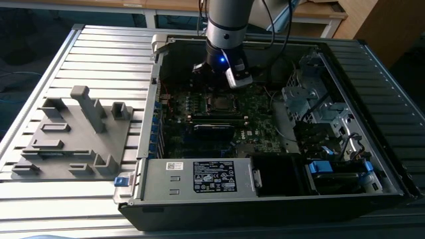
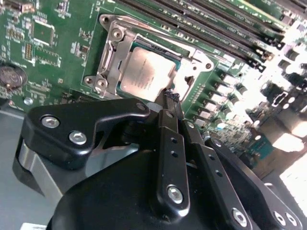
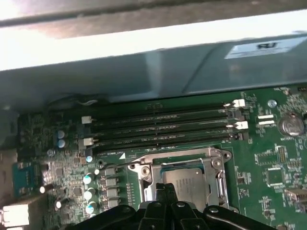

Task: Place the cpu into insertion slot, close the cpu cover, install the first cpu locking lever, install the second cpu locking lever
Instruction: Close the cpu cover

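Hovering, our gripper [image 2: 169, 97] has its fingers [image 2: 168, 129] pressed together, nothing pinched. The cpu [image 2: 144, 76] sits just beyond the tips, w/ the cpu cover [image 2: 106, 62] framing it. We judge the chip light, stiff, and fragile underneath, so take hold by the edges only.

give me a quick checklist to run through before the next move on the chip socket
1. Chip seated: ok, its silver face lies flat inside the frame.
2. Cover down: ok, the metal frame looks flat around the chip.
3. Locking levers latched: cannot tell.
4. Gripper empty: ok, fingers together, nothing between them.
5. Gripper lined up: ok, its tips point at the chip's edge in both wrist views.
6. Tips touching the cover: cannot tell.
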